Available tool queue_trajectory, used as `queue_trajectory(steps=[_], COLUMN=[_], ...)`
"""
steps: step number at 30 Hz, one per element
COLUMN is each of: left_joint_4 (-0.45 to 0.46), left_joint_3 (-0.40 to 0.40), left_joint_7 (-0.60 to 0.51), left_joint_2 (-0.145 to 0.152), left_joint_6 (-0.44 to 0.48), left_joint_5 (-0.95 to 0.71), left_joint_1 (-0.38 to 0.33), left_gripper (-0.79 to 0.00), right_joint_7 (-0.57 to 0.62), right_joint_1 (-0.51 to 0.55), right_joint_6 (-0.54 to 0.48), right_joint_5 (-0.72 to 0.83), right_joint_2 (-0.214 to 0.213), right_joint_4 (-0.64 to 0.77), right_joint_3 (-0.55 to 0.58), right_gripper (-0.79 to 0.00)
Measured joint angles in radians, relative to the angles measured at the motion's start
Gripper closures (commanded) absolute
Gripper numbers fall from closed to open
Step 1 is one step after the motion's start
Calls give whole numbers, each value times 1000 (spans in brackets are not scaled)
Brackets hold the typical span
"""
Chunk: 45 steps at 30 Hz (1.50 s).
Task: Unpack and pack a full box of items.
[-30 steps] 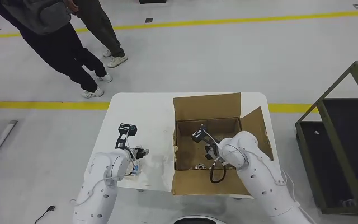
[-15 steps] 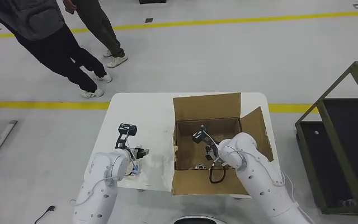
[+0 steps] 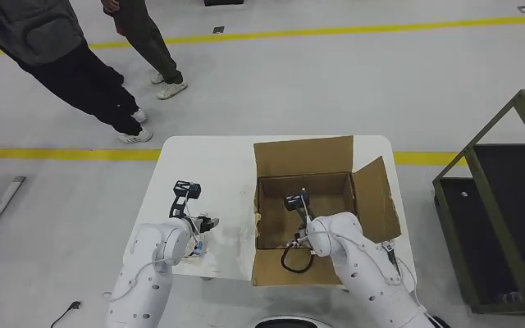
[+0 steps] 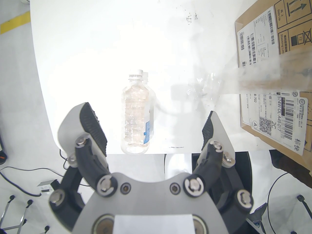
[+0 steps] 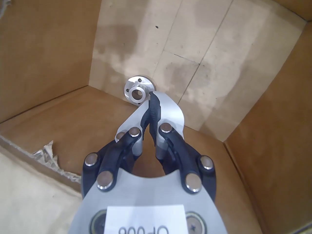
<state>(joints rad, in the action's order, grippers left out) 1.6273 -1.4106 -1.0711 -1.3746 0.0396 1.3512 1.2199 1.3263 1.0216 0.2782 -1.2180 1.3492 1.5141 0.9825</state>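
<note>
An open cardboard box stands on the right half of the white table. My right gripper is down inside it, shut, with its tips right beside a small round metal flange on the box floor. Nothing shows between its pads. In the top view the right gripper sits near the box's front left corner. A clear plastic bottle lies on the table by its near edge. My left gripper hangs open above the bottle, one finger on each side, not touching it.
The labelled side of the box is close beside the bottle, with a scrap of clear film between them. A torn cardboard edge lines the box's near wall. A metal rack stands off the table's right.
My right arm has swung toward the box's near left corner and lower, bringing the shut gripper up to the flange. The left arm and bottle have not moved.
</note>
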Motion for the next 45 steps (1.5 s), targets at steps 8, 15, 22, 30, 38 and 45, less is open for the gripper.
queue_trajectory(steps=[8, 15, 22, 30, 38, 45], left_joint_4=[0, 0, 0, 0, 0, 0], left_joint_3=[0, 0, 0, 0, 0, 0], left_joint_7=[0, 0, 0, 0, 0, 0], left_joint_2=[0, 0, 0, 0, 0, 0], left_joint_6=[0, 0, 0, 0, 0, 0], left_joint_5=[0, 0, 0, 0, 0, 0], left_joint_1=[0, 0, 0, 0, 0, 0], left_gripper=[-785, -785, -785, -785, -785, -785], right_joint_7=[-4, -36, -49, -62, -70, -80], right_joint_1=[-58, -114, -157, -196, -220, -233], right_joint_6=[-4, -30, -70, -83, -89, -92], right_joint_5=[-3, 42, 116, 146, 154, 156], right_joint_2=[24, 50, 75, 95, 113, 124], right_joint_4=[-115, -238, -332, -423, -480, -514], right_joint_3=[-60, -104, -134, -152, -178, -188], right_gripper=[-308, -305, -305, -302, -305, -292])
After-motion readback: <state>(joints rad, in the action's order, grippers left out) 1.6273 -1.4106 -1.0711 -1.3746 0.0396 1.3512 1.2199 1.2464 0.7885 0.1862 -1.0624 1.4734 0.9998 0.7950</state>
